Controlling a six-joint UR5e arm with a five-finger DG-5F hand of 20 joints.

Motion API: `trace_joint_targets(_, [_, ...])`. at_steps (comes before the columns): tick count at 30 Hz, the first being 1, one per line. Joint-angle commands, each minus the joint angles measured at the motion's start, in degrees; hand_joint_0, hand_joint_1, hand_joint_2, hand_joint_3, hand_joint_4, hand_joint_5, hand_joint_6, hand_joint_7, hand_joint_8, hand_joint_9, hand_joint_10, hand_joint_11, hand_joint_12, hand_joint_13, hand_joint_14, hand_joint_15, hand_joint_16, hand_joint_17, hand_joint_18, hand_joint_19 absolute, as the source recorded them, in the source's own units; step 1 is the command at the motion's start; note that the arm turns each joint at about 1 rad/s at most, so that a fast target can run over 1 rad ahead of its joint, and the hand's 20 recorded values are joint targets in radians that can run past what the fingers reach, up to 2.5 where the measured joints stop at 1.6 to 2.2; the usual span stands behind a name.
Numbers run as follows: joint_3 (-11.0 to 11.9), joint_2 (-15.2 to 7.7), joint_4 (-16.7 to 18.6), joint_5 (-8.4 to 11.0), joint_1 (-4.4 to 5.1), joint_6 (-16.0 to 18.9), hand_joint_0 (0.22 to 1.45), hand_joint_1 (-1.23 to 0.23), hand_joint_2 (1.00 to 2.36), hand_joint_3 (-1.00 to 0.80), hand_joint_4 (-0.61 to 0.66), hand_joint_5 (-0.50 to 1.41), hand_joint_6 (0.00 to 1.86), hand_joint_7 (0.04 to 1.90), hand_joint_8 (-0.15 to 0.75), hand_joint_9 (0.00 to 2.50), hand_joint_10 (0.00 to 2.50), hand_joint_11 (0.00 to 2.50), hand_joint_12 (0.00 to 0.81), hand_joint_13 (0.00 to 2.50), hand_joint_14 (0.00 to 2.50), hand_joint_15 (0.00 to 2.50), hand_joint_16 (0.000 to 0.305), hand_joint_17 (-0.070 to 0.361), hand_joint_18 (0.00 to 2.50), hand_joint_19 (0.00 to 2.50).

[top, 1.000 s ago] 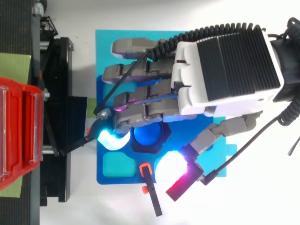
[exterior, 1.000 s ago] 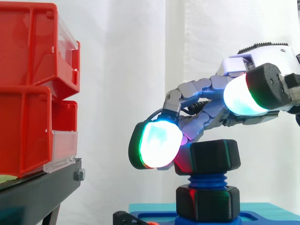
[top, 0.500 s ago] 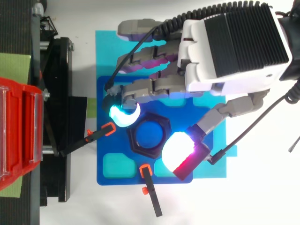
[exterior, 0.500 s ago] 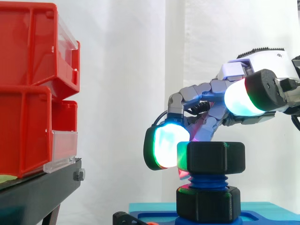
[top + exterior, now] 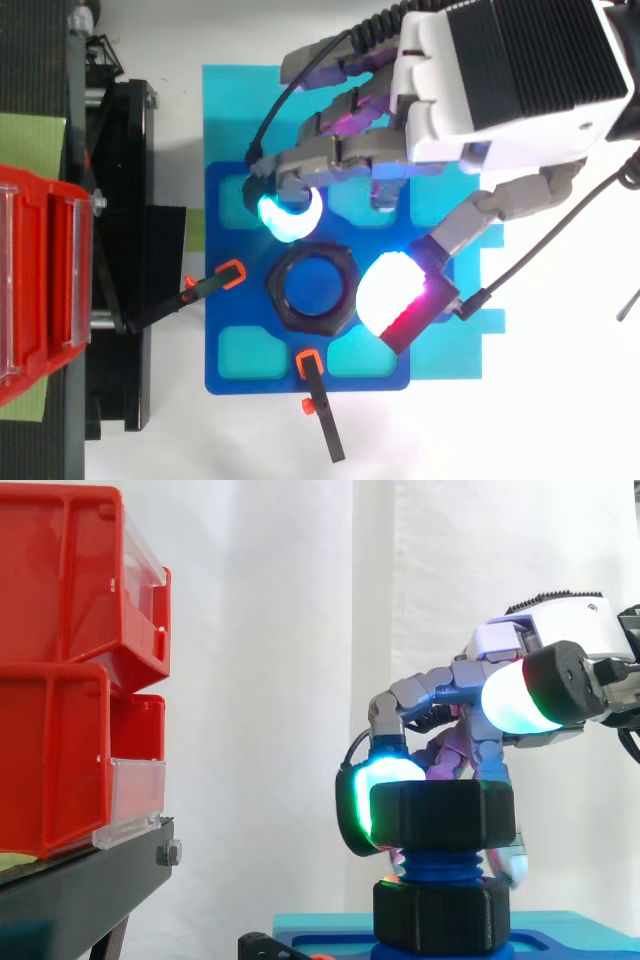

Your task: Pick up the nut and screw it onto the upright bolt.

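From the side, the nut is a black, matt hexagon with softened corners. It sits level on the blue ribbed thread of the upright bolt. My hand has curled fingers that clasp nothing: one glowing pad is just beside the nut's left side, and the thumb pad is higher than the nut. From above, the nut rings the bolt's round blue top in the middle of a pocketed blue plate.
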Motion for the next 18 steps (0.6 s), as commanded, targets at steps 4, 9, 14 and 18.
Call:
trace_joint_targets(4, [0.22, 0.08, -0.09, -1.23, -1.32, -0.26, 0.53, -0.3, 1.0, -0.5, 0.13, 0.08, 0.5, 1.13, 0.208, 1.54, 0.0, 0.15, 0.272, 0.89, 0.0, 0.06, 0.023, 0.051, 0.5, 0.06])
trace_joint_targets(9, [0.22, 0.78, -0.44, -2.11, -1.67, -0.52, 0.53, -0.31, 1.0, -0.5, 0.14, 0.09, 0.5, 1.16, 0.171, 1.69, 0.01, 0.21, 0.259, 0.98, 0.0, 0.07, 0.022, 0.049, 0.62, 0.12])
trace_joint_targets(14, [0.22, 2.1, -1.05, -2.11, -1.93, -0.52, 0.52, -0.32, 1.0, -0.5, 0.12, 0.1, 0.5, 1.23, 0.133, 1.8, 0.01, 0.27, 0.24, 1.07, 0.0, 0.08, 0.02, 0.046, 0.75, 0.19])
trace_joint_targets(18, [2.15, 2.63, -1.67, -2.11, -2.2, -0.52, 0.51, -0.3, 1.0, -0.5, 0.08, 0.06, 0.5, 1.11, 0.214, 1.72, 0.01, 0.28, 0.271, 0.99, 0.0, 0.08, 0.023, 0.052, 0.63, 0.15])
